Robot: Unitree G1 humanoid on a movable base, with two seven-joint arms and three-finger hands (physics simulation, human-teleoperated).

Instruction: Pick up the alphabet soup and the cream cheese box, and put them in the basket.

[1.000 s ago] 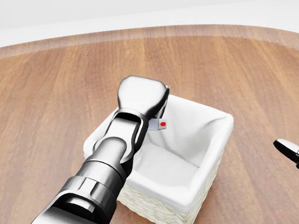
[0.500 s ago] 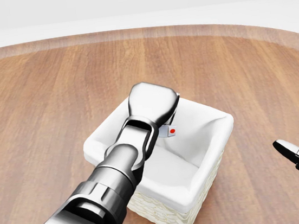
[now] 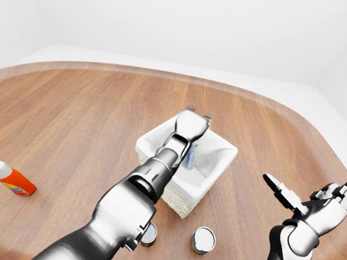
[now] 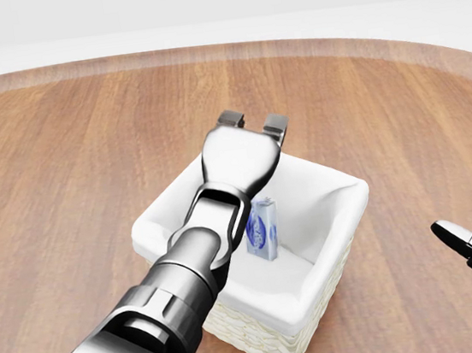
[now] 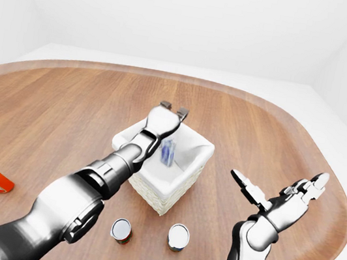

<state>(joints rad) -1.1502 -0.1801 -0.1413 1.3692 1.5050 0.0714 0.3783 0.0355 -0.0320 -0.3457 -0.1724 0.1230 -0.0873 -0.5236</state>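
Over the basket (image 4: 343, 206) mid-counter, your left hand (image 4: 251, 125) hangs with fingers spread — the cream cheese box (image 4: 262, 228) stands inside; your right hand (image 3: 320, 203) is splayed, holding nothing.

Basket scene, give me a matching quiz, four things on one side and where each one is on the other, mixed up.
Things:
1. cream cheese box
2. orange bottle
3. two cans
4. right hand

Places or states:
A. lying at the table's left edge in the eye views
B. open, raised, empty
C. inside the basket
D. standing on the table below the basket

Pairs: 1-C, 2-A, 3-D, 4-B
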